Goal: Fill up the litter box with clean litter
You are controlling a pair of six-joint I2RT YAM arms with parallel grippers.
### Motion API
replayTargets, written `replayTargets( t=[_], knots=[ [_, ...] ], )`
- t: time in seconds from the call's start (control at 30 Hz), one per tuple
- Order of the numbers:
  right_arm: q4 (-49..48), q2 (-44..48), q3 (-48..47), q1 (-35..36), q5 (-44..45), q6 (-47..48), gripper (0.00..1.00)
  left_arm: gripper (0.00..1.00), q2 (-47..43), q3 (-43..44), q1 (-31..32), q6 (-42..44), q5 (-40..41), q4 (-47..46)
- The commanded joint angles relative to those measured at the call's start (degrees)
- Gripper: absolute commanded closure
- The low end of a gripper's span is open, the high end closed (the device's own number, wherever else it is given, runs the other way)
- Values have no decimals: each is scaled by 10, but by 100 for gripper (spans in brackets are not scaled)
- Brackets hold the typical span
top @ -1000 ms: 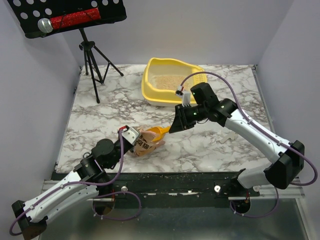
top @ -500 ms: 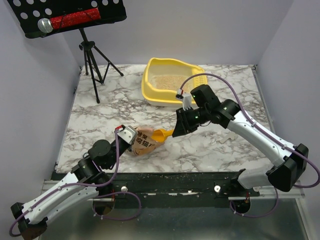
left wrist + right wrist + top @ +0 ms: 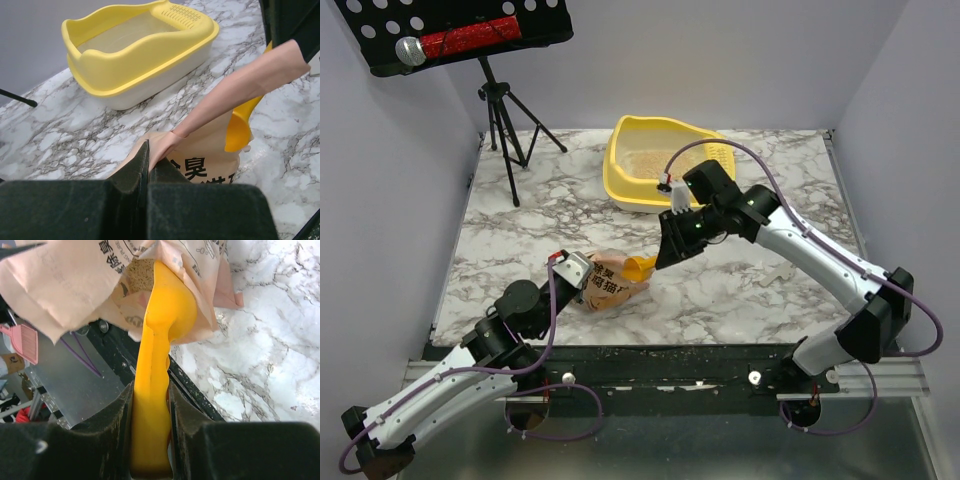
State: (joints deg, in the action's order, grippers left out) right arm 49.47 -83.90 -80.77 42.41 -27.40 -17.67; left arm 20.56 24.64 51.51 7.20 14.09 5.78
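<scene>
The yellow litter box (image 3: 632, 196) stands at the back of the marble table, with a thin layer of clean litter (image 3: 645, 160) in it; the left wrist view shows its rim (image 3: 135, 75) too. My left gripper (image 3: 578, 272) is shut on the edge of the tan-pink litter bag (image 3: 608, 287), pinching the film (image 3: 165, 145) between its pads. My right gripper (image 3: 672, 250) is shut on the handle of the yellow-orange scoop (image 3: 167, 315), whose bowl sits in the bag's mouth (image 3: 65, 280). Beige clean litter (image 3: 139, 274) shows inside the bag.
A black tripod (image 3: 505, 120) with a perforated tray (image 3: 460, 35) stands at the back left. The table's black front rail (image 3: 660, 355) runs in front of the bag. A pink dustpan (image 3: 25, 342) lies below table level.
My right wrist has turned a little, and the scoop's bowl still sits in the bag's mouth. The left gripper keeps its hold on the bag.
</scene>
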Motion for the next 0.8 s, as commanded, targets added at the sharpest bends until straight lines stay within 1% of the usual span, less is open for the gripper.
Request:
replayTargets(
  t=[0.0,0.2,0.27,0.37,0.43,0.6,0.77],
  knots=[
    [81,-66,-74,22,66,-9,99,100,-11,29,3,-14,-4,-70],
    [167,-158,-183,48,109,9,99,100,-3,40,3,-15,40,-59],
    [197,-181,-209,55,127,17,99,100,2,44,3,-17,51,-42],
    [208,-212,-215,60,120,20,99,100,3,46,3,-19,53,-38],
    [195,-231,-200,61,84,16,100,100,2,47,3,-21,52,-36],
    [86,-233,-114,61,-35,-6,99,100,-4,44,3,-18,58,-38],
    [-79,-180,0,57,-114,-60,100,100,-12,37,3,-14,47,-45]
  ],
)
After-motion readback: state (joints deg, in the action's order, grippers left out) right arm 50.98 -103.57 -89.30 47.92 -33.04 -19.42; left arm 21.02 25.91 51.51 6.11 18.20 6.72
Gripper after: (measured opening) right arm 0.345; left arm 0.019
